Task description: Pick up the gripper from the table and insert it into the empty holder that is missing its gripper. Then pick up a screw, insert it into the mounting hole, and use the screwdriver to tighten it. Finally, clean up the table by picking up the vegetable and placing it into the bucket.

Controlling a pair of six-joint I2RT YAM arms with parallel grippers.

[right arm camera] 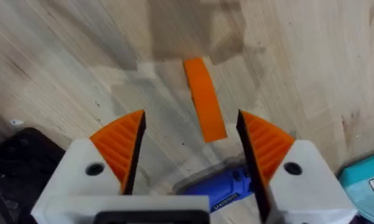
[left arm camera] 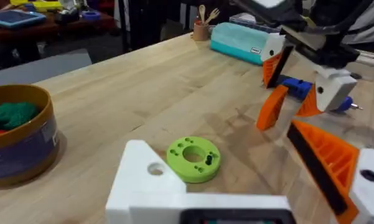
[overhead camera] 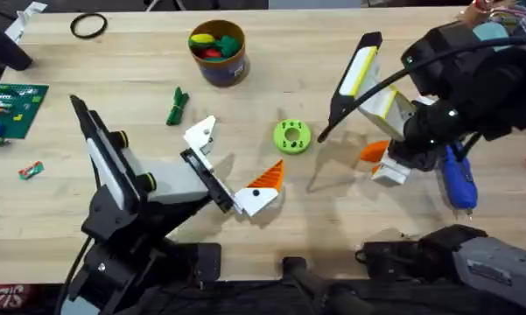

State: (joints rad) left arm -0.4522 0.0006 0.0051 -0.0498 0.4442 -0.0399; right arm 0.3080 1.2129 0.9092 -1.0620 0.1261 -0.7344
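Here, right end effector point(right arm camera: 190, 155) spread wide above table, gripper point(right arm camera: 205, 99) lying between its fingertips, screwdriver point(right arm camera: 221, 186) beneath.

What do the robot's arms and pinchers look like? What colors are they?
Both arms are black. The left arm has a white part, the right arm a yellow strip and black cables. The right gripper has white fingers with ribbed orange pads. The left gripper has one such finger and one bare white holder.
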